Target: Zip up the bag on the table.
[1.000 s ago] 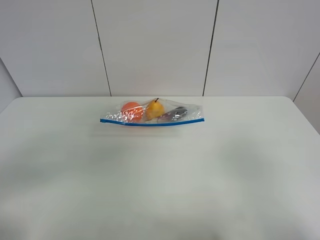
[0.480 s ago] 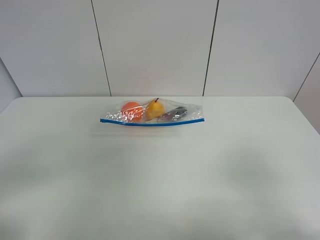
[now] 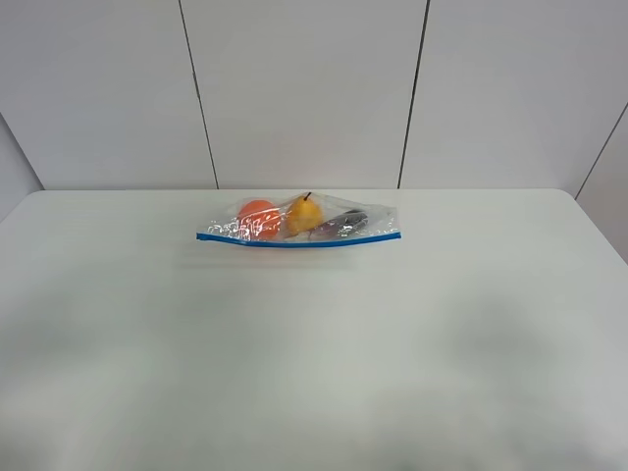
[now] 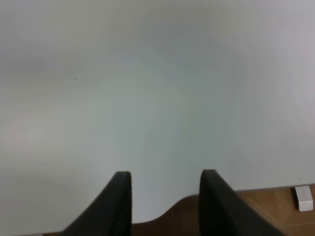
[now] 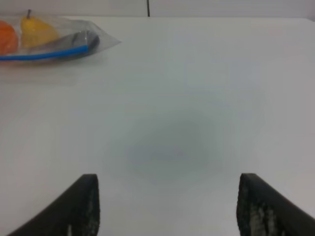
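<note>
nothing has shifted in the high view since a second ago: the bag (image 3: 299,224) lies in the same spot, toward the far middle of the table (image 3: 314,353), and no arm shows there. the bag is clear crinkled plastic lying flat, its blue zipper strip (image 3: 298,240) running along the near long edge in a slight curve. through the plastic show an orange fruit (image 3: 259,217) at the left, a yellow pear (image 3: 305,214) with a dark stem in the middle, and a dark purple item (image 3: 340,224) at the right. the left tool (image 4: 165,204) hangs over bare table near its edge, fingers spread apart, holding nothing. the right tool (image 5: 167,211) is spread wide and empty, well apart from the bag.
</note>
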